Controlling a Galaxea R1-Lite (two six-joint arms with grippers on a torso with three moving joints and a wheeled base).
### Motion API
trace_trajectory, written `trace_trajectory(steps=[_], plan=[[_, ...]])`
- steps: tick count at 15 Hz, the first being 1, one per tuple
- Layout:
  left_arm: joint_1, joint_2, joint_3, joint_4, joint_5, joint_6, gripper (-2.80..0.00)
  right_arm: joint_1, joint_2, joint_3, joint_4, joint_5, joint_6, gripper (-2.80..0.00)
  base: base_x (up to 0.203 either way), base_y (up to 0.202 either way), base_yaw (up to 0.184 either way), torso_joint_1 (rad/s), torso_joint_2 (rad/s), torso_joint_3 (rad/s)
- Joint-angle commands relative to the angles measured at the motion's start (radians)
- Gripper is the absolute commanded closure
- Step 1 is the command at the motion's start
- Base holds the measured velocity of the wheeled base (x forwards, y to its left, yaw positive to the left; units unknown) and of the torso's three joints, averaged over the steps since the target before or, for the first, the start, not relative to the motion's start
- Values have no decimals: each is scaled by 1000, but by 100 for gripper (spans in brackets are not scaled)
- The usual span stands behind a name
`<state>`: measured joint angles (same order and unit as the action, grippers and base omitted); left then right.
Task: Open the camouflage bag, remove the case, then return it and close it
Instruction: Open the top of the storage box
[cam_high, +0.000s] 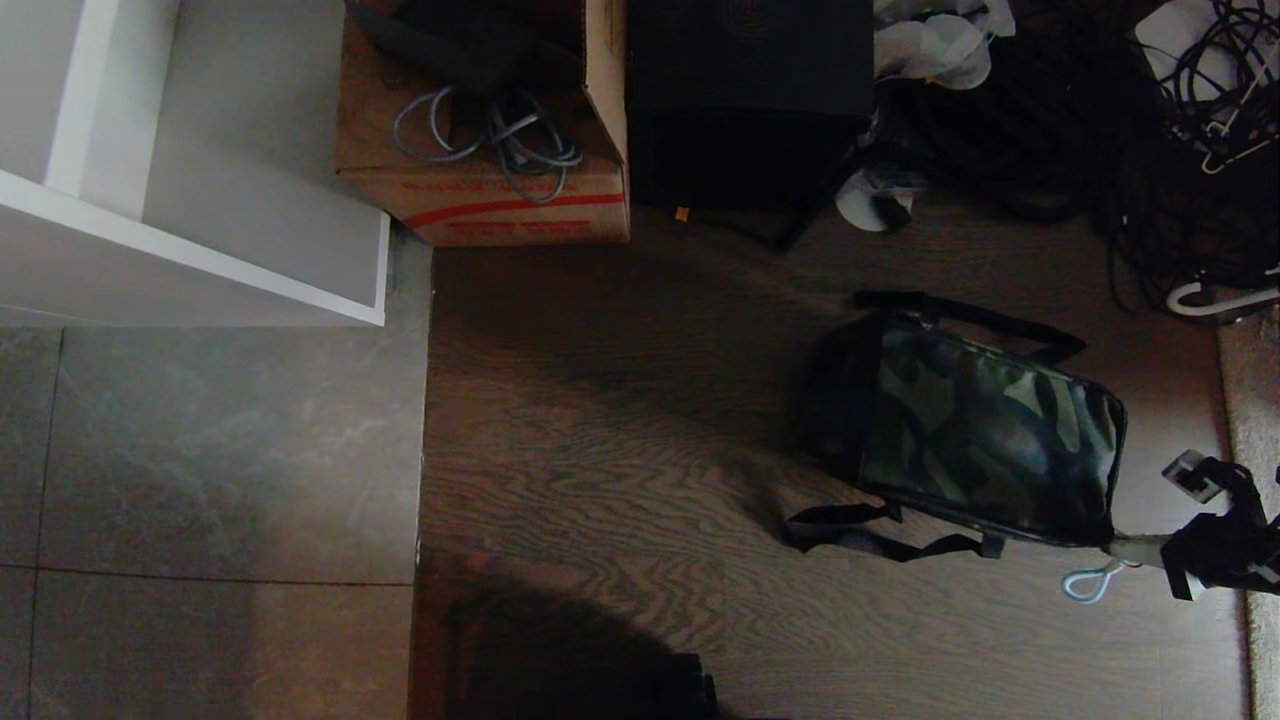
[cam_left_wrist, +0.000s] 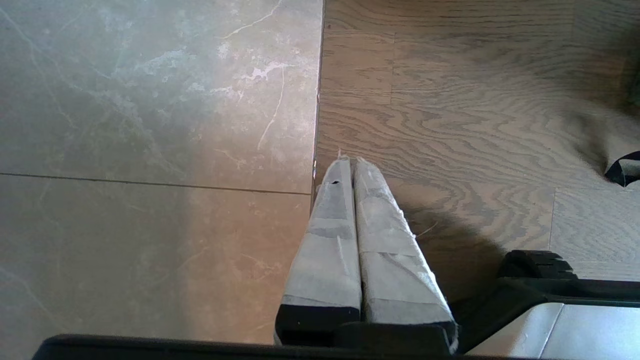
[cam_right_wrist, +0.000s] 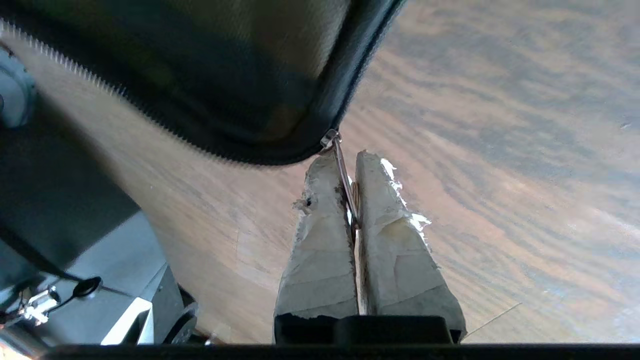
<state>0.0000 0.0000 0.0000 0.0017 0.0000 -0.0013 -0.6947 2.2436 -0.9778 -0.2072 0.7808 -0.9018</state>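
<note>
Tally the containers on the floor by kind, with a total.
Camouflage bag: 1
Cardboard box: 1
Black box: 1
Total: 3

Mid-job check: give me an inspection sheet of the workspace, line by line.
Surface: wood floor, grey tiles on the left.
Job's things: camouflage bag lying partly unzipped on the wood; case not seen.
Clutter: cardboard box, black box.
Grippers: right pincer shut on the zipper pull at the bag's corner; left pincer shut, holding nothing, over the floor.
Cables: grey coil on the cardboard box, black tangle beyond the bag.
Surroundings: white shelf.
</note>
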Motion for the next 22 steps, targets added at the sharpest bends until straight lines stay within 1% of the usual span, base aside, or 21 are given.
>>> trace_trajectory(steps=[1,5,8,14,15,19,22], plan=[[0,2,0,0,0,0,0,1,-5,-20,3,19,7,0,0,0,0,0,0,0],[0,2,0,0,0,0,0,6,-4,-50,9,29,20,0,0,0,0,0,0,0],[0,2,0,0,0,0,0,7,-4,-84,13,39,70,0,0,0,0,0,0,0],[0,2,0,0,0,0,0,6,2,-90,17,46,78,0,0,0,0,0,0,0],[0,1,0,0,0,0,0,7,5,-90,18,46,77,-280,0,0,0,0,0,0],[0,2,0,0,0,0,0,5,5,-67,18,47,69,-280,0,0,0,0,0,0],[0,2,0,0,0,0,0,-10,-4,-58,20,43,98,-280,0,0,0,0,0,0]])
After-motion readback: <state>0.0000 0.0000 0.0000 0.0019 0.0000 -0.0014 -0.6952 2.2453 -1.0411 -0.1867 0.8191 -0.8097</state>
